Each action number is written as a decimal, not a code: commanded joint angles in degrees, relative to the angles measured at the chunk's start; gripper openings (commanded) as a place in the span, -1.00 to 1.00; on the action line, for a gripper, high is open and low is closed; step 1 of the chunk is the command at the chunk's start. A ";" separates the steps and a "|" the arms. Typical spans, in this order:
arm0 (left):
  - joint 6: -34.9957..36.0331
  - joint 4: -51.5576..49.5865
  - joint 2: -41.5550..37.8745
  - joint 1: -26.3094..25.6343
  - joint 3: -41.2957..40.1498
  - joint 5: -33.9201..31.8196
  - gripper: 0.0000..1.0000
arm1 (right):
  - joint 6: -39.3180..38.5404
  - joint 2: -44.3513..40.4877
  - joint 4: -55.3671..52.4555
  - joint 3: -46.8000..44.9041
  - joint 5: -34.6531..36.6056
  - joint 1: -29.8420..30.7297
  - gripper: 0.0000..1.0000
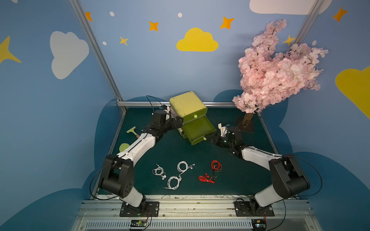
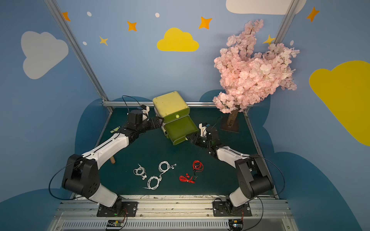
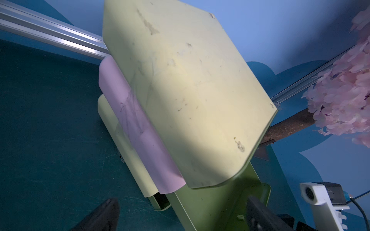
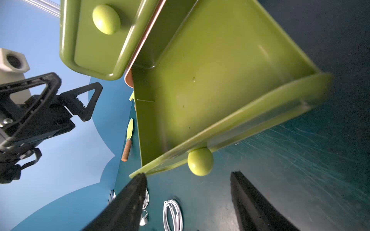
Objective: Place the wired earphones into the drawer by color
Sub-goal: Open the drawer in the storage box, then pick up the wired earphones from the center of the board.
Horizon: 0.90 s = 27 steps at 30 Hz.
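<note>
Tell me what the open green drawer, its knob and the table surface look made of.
Open green drawer: likely moulded plastic, smooth and glossy, with soft highlights and rounded corners. Knob: same green, probably plastic, though painted wood can't be ruled out. Table surface: dark teal matte mat with fine scratches, perhaps rubber or vinyl.

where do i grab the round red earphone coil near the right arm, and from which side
Pinch across the cable ring of the round red earphone coil, coming straight down from above. It lies flat on the dark mat, a neat open loop, so one jaw likely fits inside the ring.
</note>
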 commanded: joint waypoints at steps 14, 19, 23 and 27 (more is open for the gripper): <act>0.31 -18.40 -14.84 -2.30 -7.97 -2.74 1.00 | -15.24 -14.11 -24.24 -1.96 3.65 -1.90 0.97; 0.91 -23.06 -17.80 -6.12 -12.23 -6.41 1.00 | -19.63 -17.00 -30.89 -2.79 4.68 -2.17 0.97; 0.76 -24.77 -18.61 -8.84 -15.32 -7.18 1.00 | -22.24 -18.64 -33.59 -3.78 5.10 -2.28 0.97; 0.93 -28.04 -17.14 -12.24 -16.61 -9.53 0.98 | -22.74 -21.79 -32.94 -5.86 6.37 -2.26 0.97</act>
